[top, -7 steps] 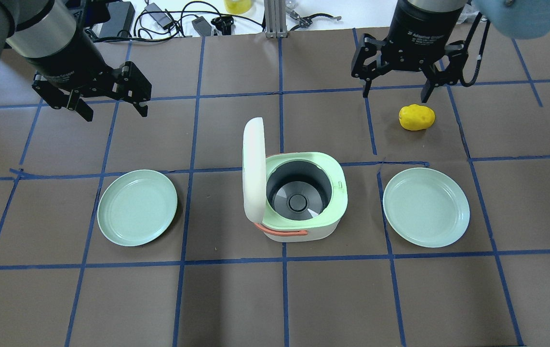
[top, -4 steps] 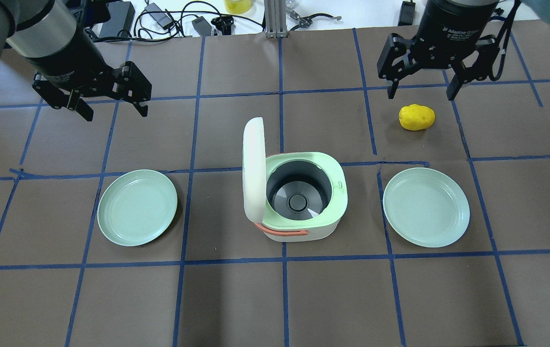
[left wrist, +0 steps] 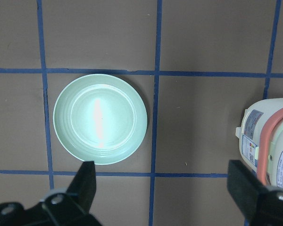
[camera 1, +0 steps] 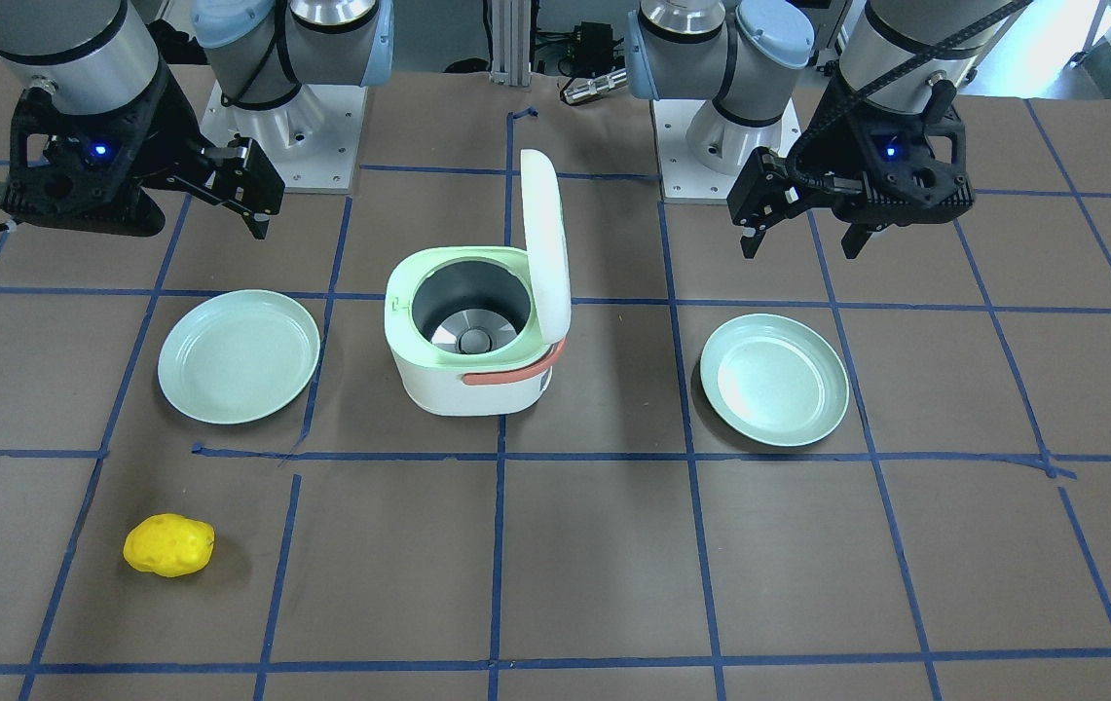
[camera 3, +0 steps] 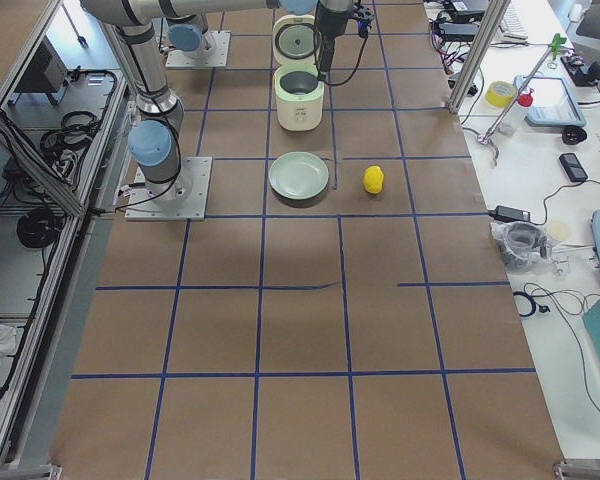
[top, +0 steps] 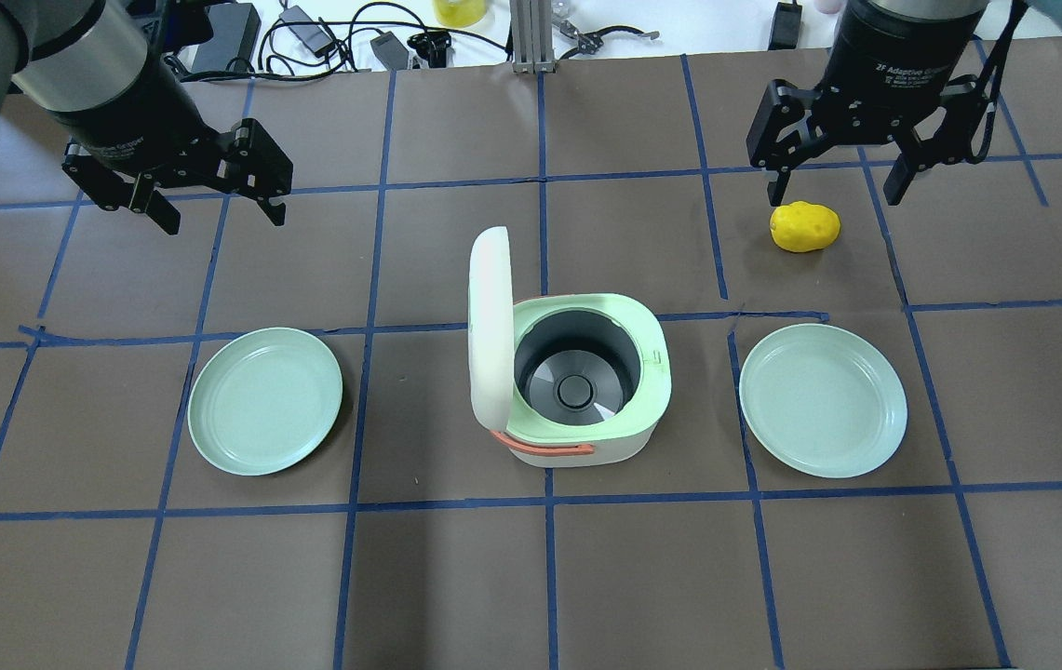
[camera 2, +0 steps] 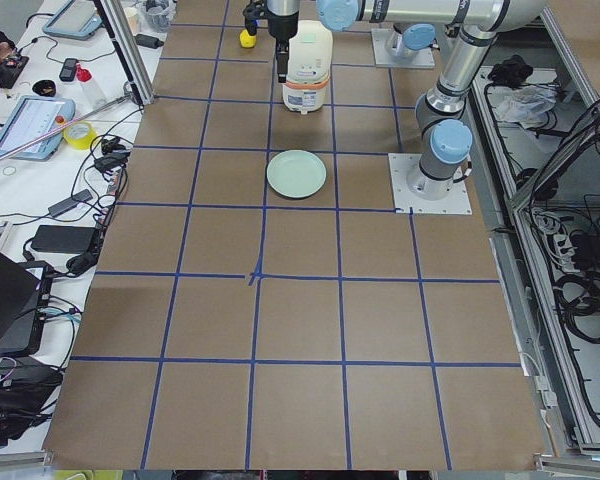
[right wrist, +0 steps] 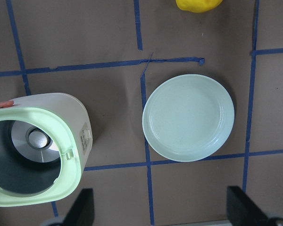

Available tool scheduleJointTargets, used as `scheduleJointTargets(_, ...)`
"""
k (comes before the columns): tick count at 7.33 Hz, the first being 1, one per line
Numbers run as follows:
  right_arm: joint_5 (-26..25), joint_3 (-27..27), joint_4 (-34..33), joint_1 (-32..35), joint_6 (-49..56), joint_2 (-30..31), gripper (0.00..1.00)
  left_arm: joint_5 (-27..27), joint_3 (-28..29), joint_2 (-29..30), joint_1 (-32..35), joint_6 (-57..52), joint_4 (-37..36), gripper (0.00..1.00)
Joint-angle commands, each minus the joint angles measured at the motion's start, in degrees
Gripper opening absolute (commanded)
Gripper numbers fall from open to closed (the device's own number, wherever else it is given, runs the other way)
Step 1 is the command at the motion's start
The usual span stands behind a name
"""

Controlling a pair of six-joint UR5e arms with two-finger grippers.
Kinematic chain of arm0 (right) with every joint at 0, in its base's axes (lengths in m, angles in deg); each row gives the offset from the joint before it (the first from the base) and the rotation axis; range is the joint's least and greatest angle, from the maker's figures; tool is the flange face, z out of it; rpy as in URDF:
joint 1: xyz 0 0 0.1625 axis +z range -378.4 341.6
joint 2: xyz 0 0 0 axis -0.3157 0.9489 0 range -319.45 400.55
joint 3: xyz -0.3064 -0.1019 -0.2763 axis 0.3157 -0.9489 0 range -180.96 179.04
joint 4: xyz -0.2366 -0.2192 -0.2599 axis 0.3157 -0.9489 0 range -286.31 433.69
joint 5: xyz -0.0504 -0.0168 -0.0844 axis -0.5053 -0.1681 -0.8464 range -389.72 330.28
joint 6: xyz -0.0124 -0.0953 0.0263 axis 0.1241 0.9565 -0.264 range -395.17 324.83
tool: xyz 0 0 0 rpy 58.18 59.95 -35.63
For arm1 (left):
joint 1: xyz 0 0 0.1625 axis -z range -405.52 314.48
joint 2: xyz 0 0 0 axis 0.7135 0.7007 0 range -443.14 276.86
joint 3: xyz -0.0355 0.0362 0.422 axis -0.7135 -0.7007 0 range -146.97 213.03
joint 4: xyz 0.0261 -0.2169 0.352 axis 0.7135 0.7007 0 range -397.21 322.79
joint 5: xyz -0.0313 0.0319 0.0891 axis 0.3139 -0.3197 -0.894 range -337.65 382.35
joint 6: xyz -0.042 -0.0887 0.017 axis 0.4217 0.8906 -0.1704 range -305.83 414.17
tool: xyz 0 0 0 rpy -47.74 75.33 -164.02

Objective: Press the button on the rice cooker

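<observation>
The rice cooker [top: 628,445] stands mid-tabletop [top: 456,577], its white lid [top: 490,326] raised upright and seen edge-on. A green plate [top: 265,400] lies to its left and another plate [top: 824,400] to its right. The left pincer [top: 222,220] hangs with fingers spread, well apart from the cooker. The right pincer [top: 835,196], also spread, hovers by a yellow lump [top: 805,227], though its height is hard to judge.

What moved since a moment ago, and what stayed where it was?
The right claw slid sideways toward the robot's right, staying open and empty. Nothing was grabbed or let go. The left claw, the white-and-green rice cooker with its lid up, the yellow lumpy potato-shaped toy and both pale green round plates stayed put.
</observation>
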Motion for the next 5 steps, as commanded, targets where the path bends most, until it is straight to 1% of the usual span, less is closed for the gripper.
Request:
scheduleJointTargets(1,0.06,0.01,0.01,0.08,-0.19,0.15,1.00,0.00,0.00,0.00,0.00,-0.02,0.00,1.00)
scheduleJointTargets(5,-0.02,0.01,0.01,-0.01,-0.54,0.15,1.00,0.00,0.00,0.00,0.00,-0.02,0.00,1.00)
